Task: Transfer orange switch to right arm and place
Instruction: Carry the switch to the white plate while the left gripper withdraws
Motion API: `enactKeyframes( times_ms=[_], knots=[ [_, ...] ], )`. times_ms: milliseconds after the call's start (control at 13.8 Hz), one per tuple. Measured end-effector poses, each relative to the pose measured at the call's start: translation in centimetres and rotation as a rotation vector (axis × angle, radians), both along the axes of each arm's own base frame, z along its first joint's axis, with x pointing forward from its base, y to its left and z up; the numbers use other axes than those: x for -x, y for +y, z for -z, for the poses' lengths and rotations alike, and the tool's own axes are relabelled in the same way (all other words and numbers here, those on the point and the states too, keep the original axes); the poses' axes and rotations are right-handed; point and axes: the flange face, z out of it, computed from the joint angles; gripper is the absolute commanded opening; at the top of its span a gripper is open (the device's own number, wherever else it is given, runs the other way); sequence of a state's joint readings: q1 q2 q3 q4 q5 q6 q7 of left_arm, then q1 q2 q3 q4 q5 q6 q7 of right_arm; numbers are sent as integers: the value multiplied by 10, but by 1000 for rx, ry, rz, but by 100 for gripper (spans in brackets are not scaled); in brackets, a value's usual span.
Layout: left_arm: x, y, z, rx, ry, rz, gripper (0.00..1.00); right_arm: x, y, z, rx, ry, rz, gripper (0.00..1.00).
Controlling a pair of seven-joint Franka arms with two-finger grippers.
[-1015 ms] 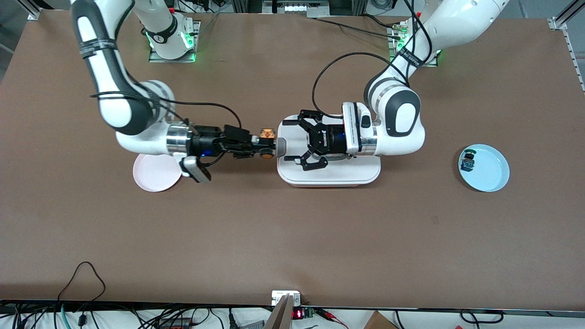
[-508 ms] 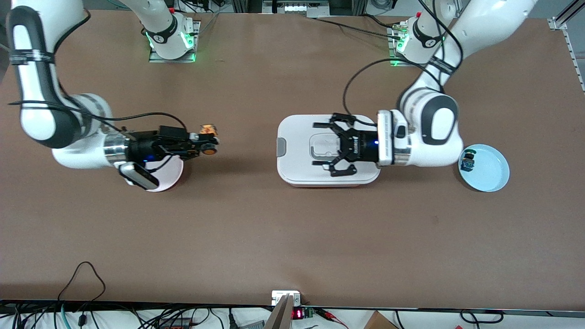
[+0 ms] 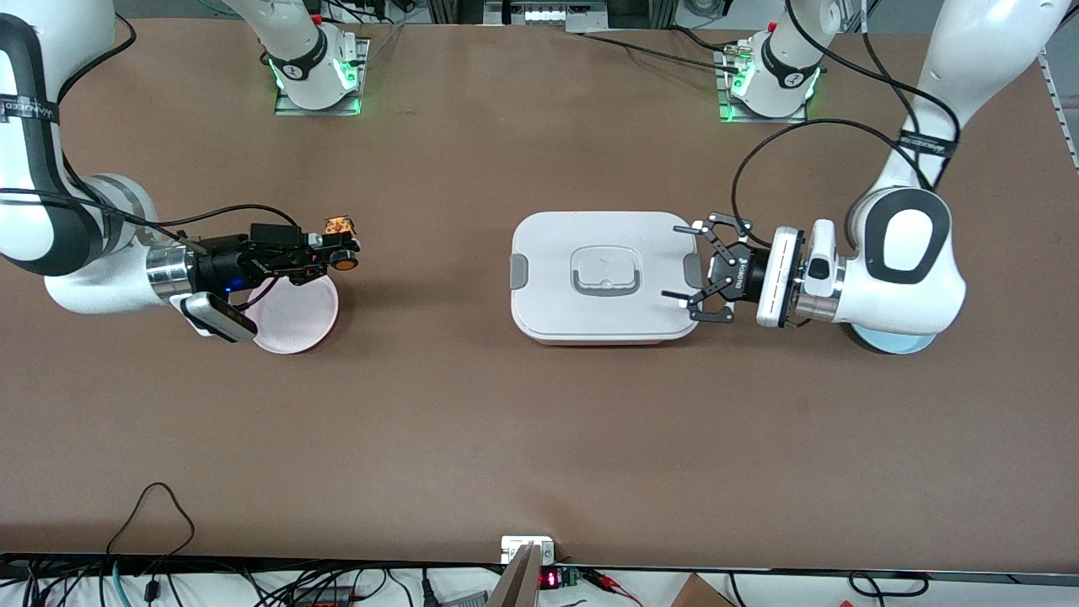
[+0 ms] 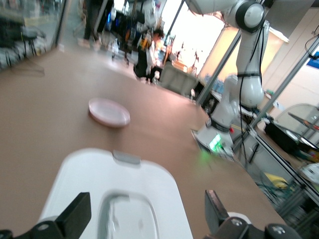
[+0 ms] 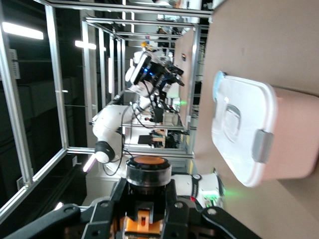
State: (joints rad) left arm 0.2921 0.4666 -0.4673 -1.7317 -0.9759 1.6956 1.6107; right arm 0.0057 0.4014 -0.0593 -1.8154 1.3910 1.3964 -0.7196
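Orange switch [image 3: 341, 244], black-bodied, is clamped in the slim fingers of the right gripper [image 3: 337, 246], which now hangs over the counter [image 3: 539, 438] high above the rim of the pink plate [image 3: 297, 316], having swung back from the middle of the counter over the past second. The left gripper [image 3: 696, 266], fingers spread wide and empty, has withdrawn to the edge of the white lidded box [image 3: 603, 274] at the left arm's end. The handover therefore appears complete; only the placing remains, probably on the pink plate. Small white lettering on the left gripper's body is too small to read.
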Motion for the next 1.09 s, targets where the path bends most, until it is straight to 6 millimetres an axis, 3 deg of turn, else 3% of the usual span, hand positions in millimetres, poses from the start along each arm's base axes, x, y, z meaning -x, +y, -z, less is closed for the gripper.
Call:
enactKeyframes(
  times_ms=[218,363,653,943,1088],
  knots=[
    [1,24,-19,-290,172,61,100,1,-31,5,129,-1,-32,0],
    [5,36,-33,-571,244,110,100,-3,-54,-2,249,27,-53,0],
    [13,20,-76,-1007,309,103,100,-17,-78,-47,569,100,-76,0],
    [13,5,-128,-1271,382,-140,100,-25,-99,-98,951,119,-52,0],
    [11,-3,-148,-1362,384,-287,100,-23,-95,-116,1116,99,-47,0]
  ],
)
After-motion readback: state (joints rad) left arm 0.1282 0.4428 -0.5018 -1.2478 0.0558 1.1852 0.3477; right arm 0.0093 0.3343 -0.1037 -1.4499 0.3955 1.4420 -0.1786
